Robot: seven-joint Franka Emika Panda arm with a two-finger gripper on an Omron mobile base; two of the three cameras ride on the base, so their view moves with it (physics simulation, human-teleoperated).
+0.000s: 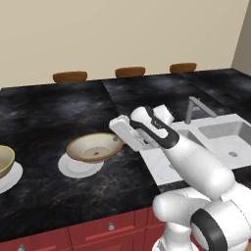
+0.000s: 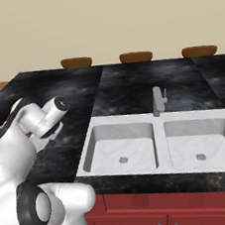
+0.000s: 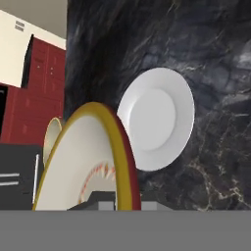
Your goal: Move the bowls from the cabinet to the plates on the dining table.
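Your shallow bowl [image 1: 94,147] hides part of its plate [image 1: 73,168]; the olive bowl [image 1: 4,160] is cut off at the frame's left edge.

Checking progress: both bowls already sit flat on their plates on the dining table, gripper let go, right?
Not quite. In the left base view the gripper is shut on the shallow bowl, held just above its plate. The olive bowl does sit on its plate.

No legible text or labels.

Shallow bowl [image 1: 95,147] above plate [image 1: 81,165]
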